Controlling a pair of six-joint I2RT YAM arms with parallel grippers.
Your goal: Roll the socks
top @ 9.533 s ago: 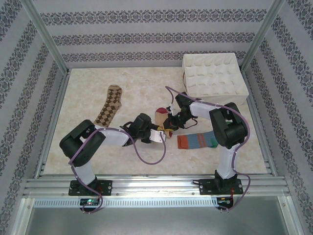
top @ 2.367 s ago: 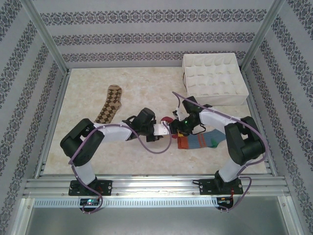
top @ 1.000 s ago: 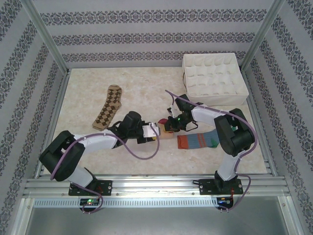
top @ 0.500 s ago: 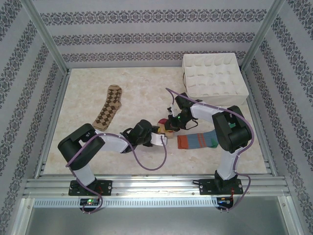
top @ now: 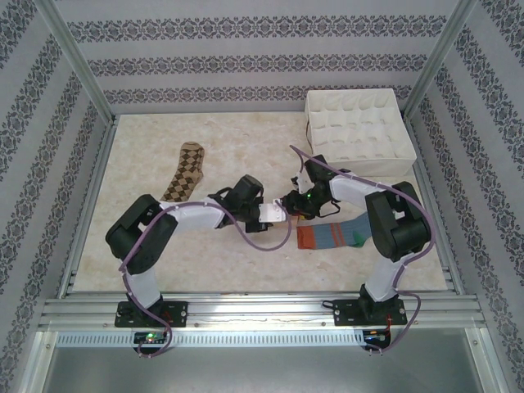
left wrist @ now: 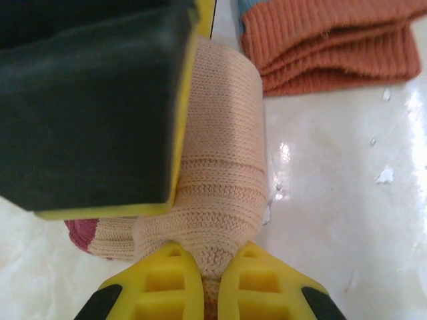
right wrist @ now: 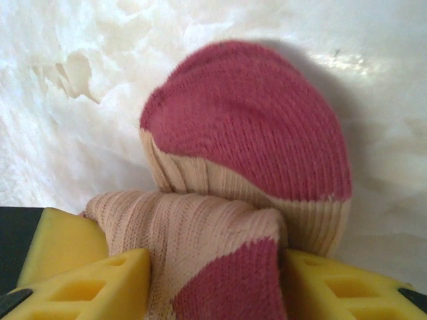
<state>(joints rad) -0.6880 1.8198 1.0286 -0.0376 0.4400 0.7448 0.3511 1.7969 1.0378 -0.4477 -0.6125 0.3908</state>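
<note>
The rolled peach knit sock with dark red toe (left wrist: 223, 167) lies mid-frame overhead on the pale marbled table (top: 237, 147). The left gripper (left wrist: 208, 267), apart a moment ago, now pinches it; the right gripper (right wrist: 213, 280) has spread its jaws, flanking it.

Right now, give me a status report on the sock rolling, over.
Left claw shut on peach sock. Right claw open around it. Striped sock close by, not blocking.
</note>
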